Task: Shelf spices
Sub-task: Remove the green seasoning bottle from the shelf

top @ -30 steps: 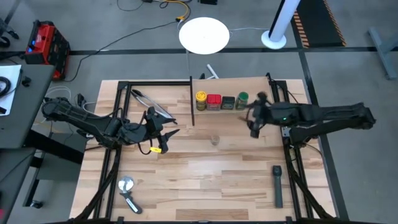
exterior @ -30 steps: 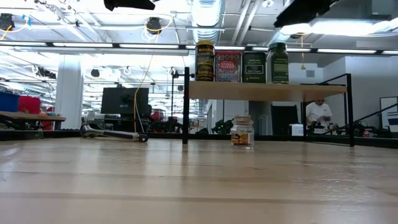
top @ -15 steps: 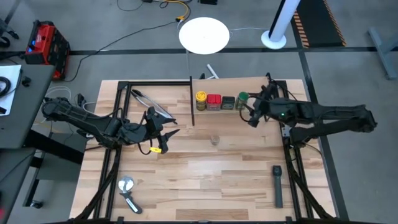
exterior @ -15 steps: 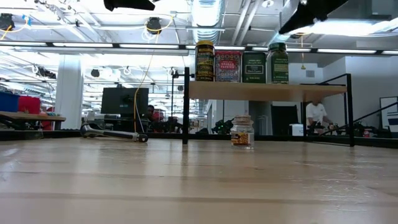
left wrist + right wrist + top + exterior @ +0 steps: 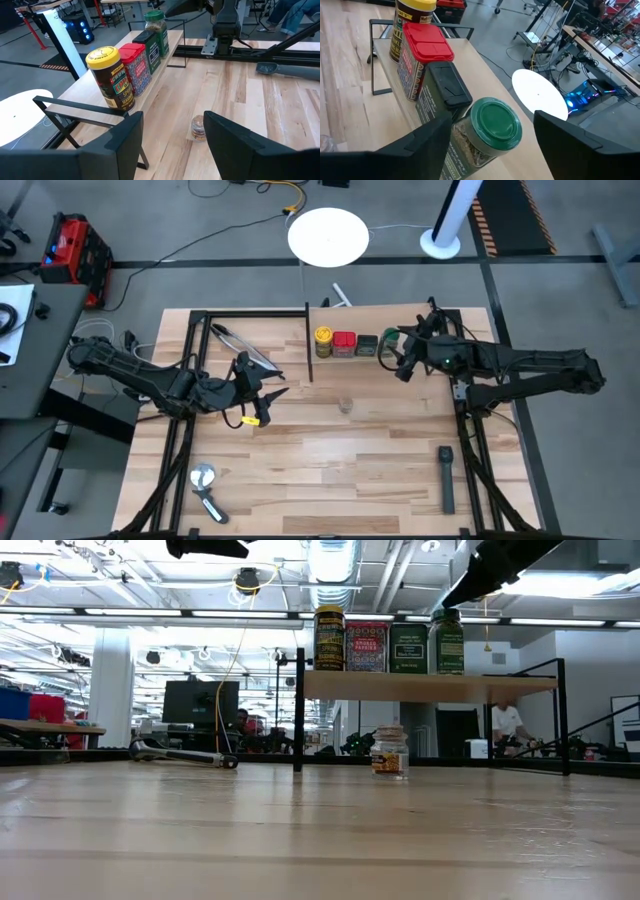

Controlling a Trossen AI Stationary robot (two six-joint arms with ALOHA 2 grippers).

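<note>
From above, the pale wooden shelf with black uprights (image 5: 400, 320) sits at the slatted tabletop's (image 5: 330, 470) far edge, carrying in a row the yellow-lidded round jar (image 5: 323, 339), red square tin (image 5: 344, 342), dark grey square tin (image 5: 366, 345) and green-lidded jar (image 5: 387, 340), with bare shelf beyond the green one. The right gripper (image 5: 400, 360) hovers by that jar while the left gripper (image 5: 262, 404) waits near the left edge. At table level the small clear-tan jar (image 5: 389, 752) stands alone in front of the shelf (open wood all around); the right wrist view shows spread fingers (image 5: 415, 150) straddling the green lid, gripping nothing, and the left wrist view shows its fingers (image 5: 120, 145) parted and empty.
</note>
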